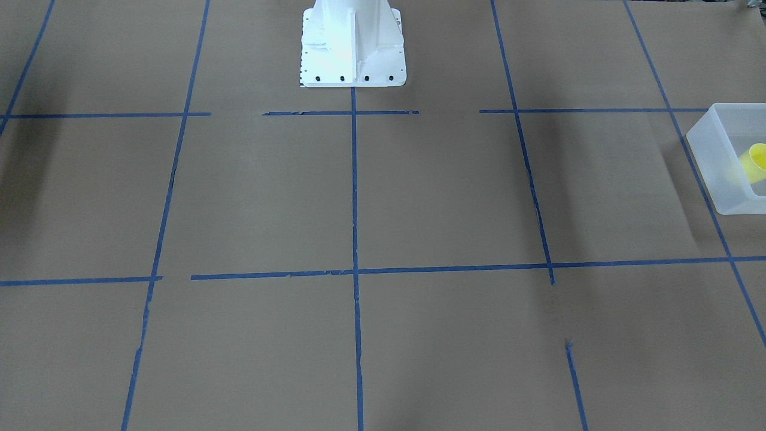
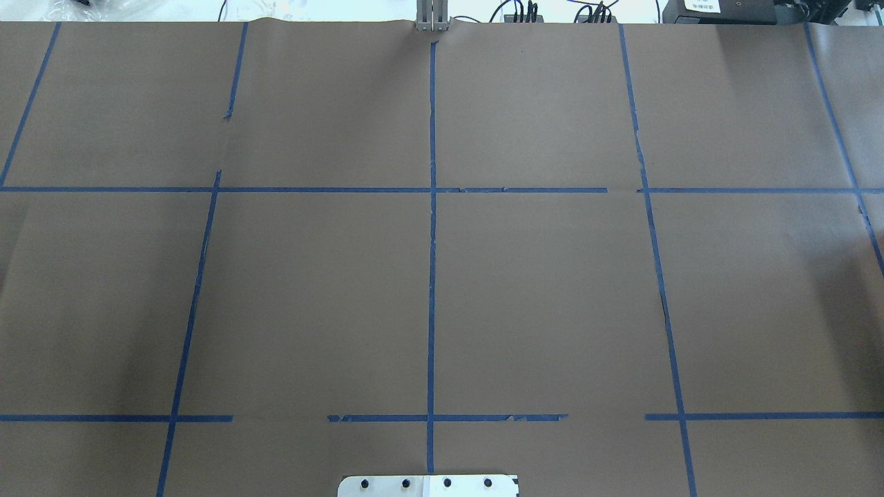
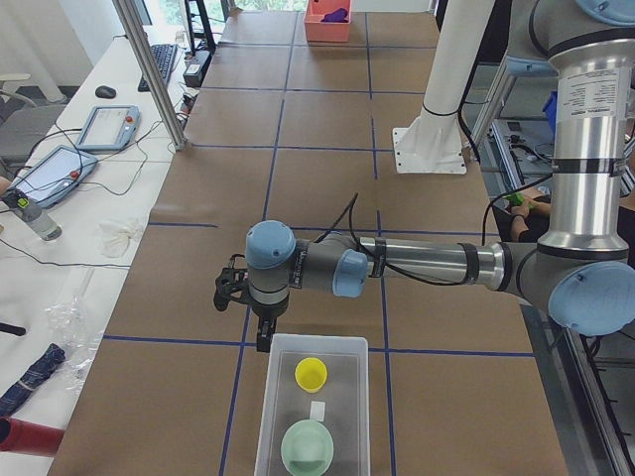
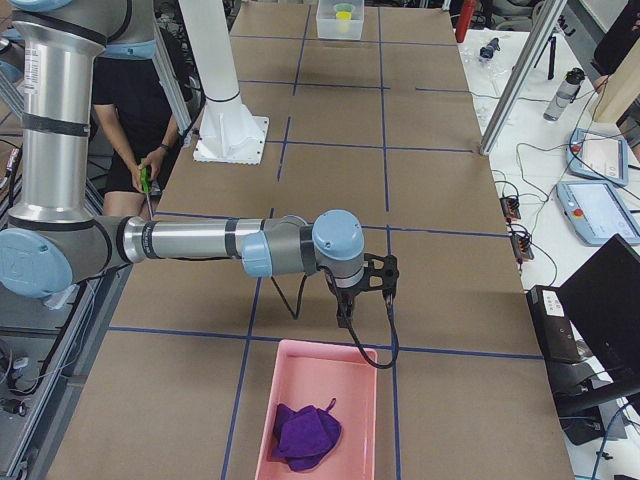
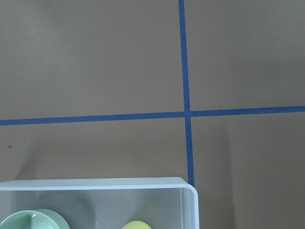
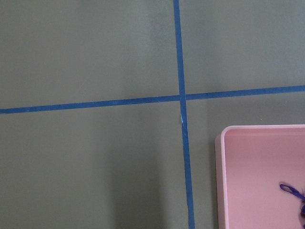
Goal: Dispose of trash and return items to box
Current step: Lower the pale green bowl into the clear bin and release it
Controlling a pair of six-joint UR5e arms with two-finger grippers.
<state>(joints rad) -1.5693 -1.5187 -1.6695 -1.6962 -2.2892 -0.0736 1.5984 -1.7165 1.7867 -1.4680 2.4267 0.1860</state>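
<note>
The yellow cup (image 3: 311, 373) and the mint-green bowl (image 3: 308, 447) lie inside the translucent box (image 3: 270, 407) at the table's end on my left. The box (image 1: 715, 173) with the cup (image 1: 756, 159) also shows at the right edge of the front view. In the left wrist view I see the box's corner (image 5: 143, 182), the bowl's rim (image 5: 33, 218) and the top of the cup (image 5: 137, 224). My left gripper (image 3: 261, 342) hangs just beside the box's near rim, above the table. My right gripper (image 4: 345, 318) hangs just before the pink bin. I cannot tell whether either is open or shut.
A pink bin (image 4: 268, 420) holding a purple cloth (image 4: 305, 432) stands at the table's end on my right; its corner shows in the right wrist view (image 6: 228, 157). The white robot base (image 1: 353, 54) stands at the table's back edge. Operators' tablets and cables lie along the far side.
</note>
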